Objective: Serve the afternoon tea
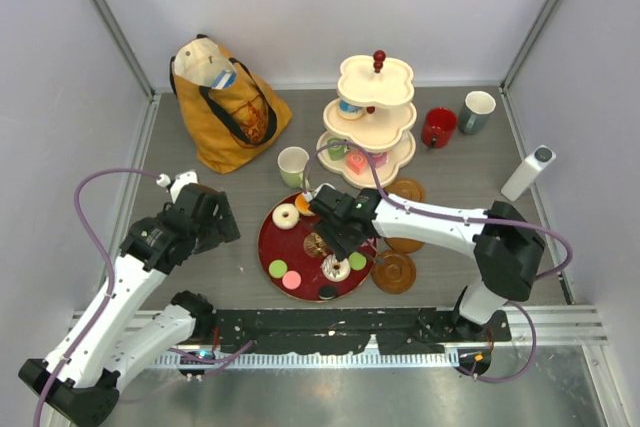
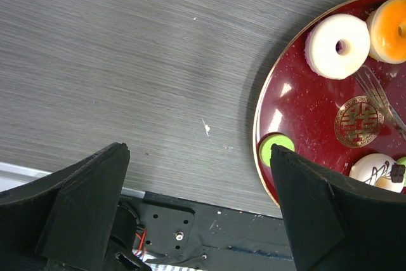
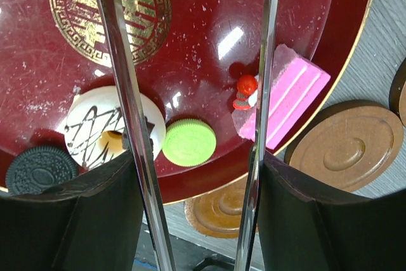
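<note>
The pastries lie on the round dark-red tray point(image 1: 300, 255): a white donut point(image 1: 286, 215), an orange donut point(image 1: 303, 202), a green macaron point(image 3: 189, 142), a drizzled white donut point(image 3: 95, 128), a dark cookie point(image 3: 39, 169) and a pink cake slice point(image 3: 292, 93). The pale green mug point(image 1: 293, 165) stands behind the tray. The red mug point(image 1: 438, 127) and the grey-blue mug point(image 1: 477, 111) stand at the back right. My right gripper point(image 3: 196, 163) is over the tray, part open, holding metal tongs point(image 3: 120, 61) whose blades stand spread and empty. My left gripper point(image 2: 196, 150) is open and empty, left of the tray.
A cream three-tier stand point(image 1: 368, 117) with a few pastries stands behind the tray. The mustard tote bag point(image 1: 225, 102) lies at the back left. Brown coasters point(image 1: 393, 272) lie right of the tray. A white bottle point(image 1: 527, 172) stands at the far right.
</note>
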You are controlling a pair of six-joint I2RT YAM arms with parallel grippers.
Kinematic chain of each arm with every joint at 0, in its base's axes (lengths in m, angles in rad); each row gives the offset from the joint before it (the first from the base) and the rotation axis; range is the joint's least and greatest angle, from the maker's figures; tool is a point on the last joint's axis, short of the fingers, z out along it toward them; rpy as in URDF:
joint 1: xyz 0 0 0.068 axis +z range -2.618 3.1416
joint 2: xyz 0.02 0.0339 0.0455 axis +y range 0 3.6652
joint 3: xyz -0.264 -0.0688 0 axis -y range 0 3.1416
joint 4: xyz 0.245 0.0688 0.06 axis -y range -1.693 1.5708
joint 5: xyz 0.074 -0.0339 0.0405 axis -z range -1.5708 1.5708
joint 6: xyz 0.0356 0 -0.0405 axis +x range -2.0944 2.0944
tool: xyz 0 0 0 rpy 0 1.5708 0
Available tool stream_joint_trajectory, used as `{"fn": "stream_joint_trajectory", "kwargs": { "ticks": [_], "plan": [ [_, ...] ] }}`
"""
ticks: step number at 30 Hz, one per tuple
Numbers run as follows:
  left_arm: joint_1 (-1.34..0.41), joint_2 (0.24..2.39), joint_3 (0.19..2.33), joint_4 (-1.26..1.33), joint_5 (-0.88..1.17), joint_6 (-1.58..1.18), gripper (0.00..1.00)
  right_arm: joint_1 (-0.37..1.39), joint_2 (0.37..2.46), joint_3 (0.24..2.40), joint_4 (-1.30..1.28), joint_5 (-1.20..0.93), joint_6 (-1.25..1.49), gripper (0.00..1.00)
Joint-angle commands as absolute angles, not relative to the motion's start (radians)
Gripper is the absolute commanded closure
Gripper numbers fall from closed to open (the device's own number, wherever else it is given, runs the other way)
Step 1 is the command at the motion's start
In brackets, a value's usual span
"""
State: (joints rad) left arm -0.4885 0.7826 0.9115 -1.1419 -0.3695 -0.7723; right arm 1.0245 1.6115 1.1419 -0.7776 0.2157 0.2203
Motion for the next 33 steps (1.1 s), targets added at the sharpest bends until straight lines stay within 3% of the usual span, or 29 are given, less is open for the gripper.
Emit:
{"fn": "stream_joint_trajectory", "kwargs": {
  "ticks": [1,15,24,33],
  "plan": [
    [-0.485,0.776,0.907,-1.12,-0.368,-0.755,0.0,1.016,1.644,1.207,-0.716,0.248,0.21,0.34],
    [-0.485,0.778,0.907,-1.118,-0.367,-0.755,0.0,0.977,1.741,1.281,-0.69,0.27,0.221,0.35],
    [-0.485,0.776,0.907,-1.118,-0.365,-0.755,0.0,0.977,1.669,1.235,-0.689,0.288,0.242,0.5],
    [-0.483,0.778,0.907,-1.118,-0.367,-0.755,0.0,1.003,1.494,1.158,-0.726,0.25,0.25,0.55]
  ]
}}
